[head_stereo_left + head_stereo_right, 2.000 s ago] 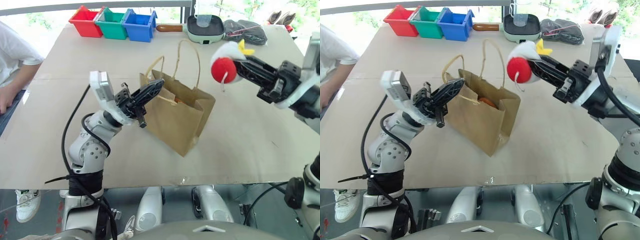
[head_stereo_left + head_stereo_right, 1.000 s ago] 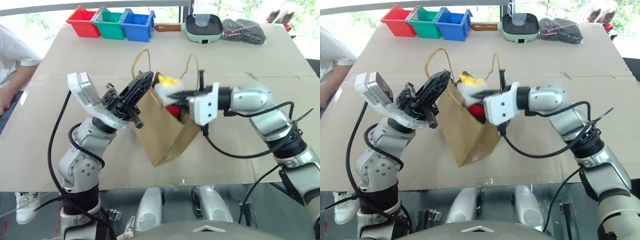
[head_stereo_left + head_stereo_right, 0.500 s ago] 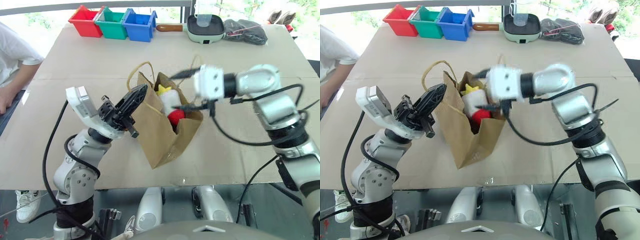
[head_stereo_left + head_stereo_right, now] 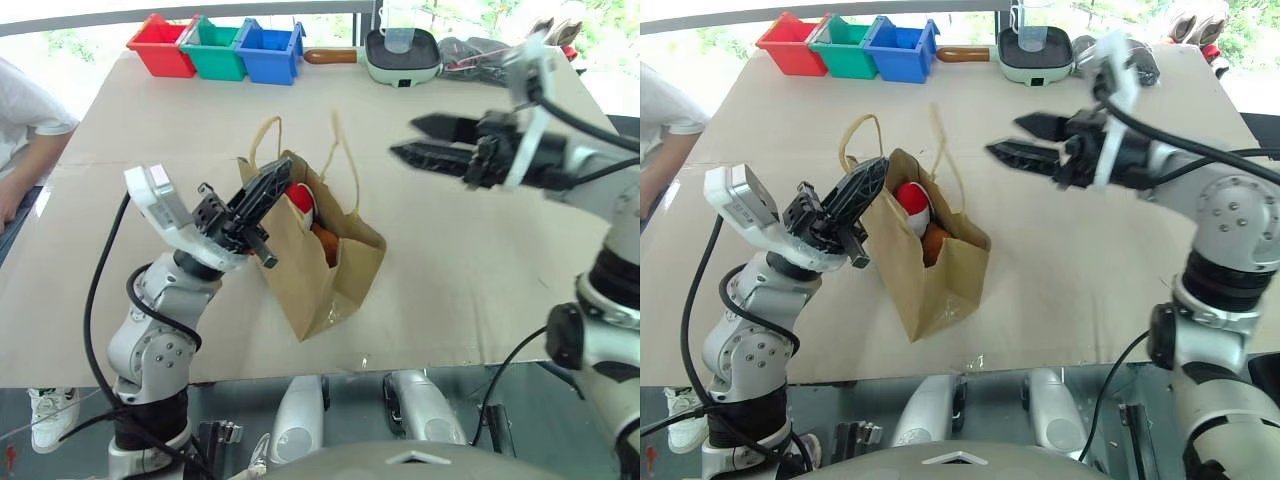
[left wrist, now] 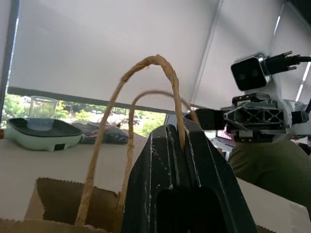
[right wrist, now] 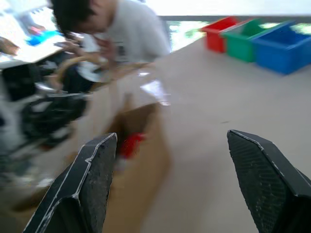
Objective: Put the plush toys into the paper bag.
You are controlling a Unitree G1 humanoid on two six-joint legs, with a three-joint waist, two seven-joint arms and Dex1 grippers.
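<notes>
The left claw (image 4: 268, 192) is pinching a paper bag (image 4: 318, 262) handle at nine o'clock; the right claw (image 4: 410, 138), spread and empty, is hanging at two o'clock. Both plush toys (image 4: 303, 204) are lying inside, so steadying the bag upright matters.

Before us a beige counter (image 4: 480, 280), paper bag (image 4: 310, 270) standing near its middle, red bin (image 4: 162, 44), green bin (image 4: 212, 46), blue bin (image 4: 268, 50) along our far edge, small pan (image 4: 402, 52) and dark cloth bundle (image 4: 480, 50) toward the far right corner

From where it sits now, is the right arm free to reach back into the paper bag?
Probably yes. The right gripper is open, empty, and off to one side above the table, while the paper bag stands with its mouth open, held by a handle by the left gripper. Nothing lies between them.
</notes>
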